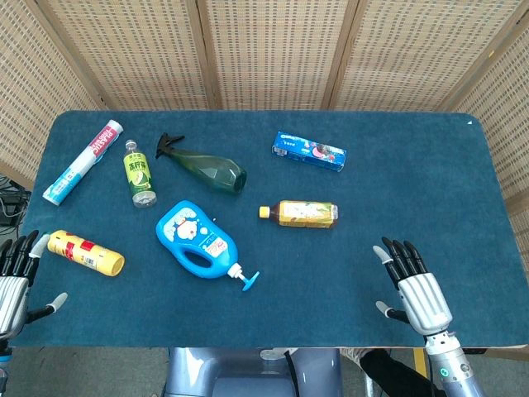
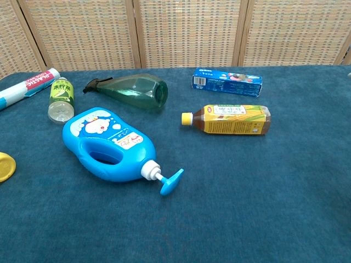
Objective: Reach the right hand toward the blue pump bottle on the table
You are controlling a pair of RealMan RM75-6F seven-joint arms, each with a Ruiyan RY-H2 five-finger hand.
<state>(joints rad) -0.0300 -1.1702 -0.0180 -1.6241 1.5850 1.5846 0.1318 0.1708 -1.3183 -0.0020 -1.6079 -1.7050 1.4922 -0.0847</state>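
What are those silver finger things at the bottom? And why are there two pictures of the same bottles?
Those are a robot's two hands: its left hand and its right hand. Both are open and hold nothing. One picture comes from a camera in the robot's head, looking down. The other comes from its chest, lower and closer, and shows no hands. On the blue table lie a blue pump bottle, a green spray bottle, a yellow tea bottle, a small green bottle, a blue box, a white tube and a yellow bottle. The right hand should reach for the pump bottle.
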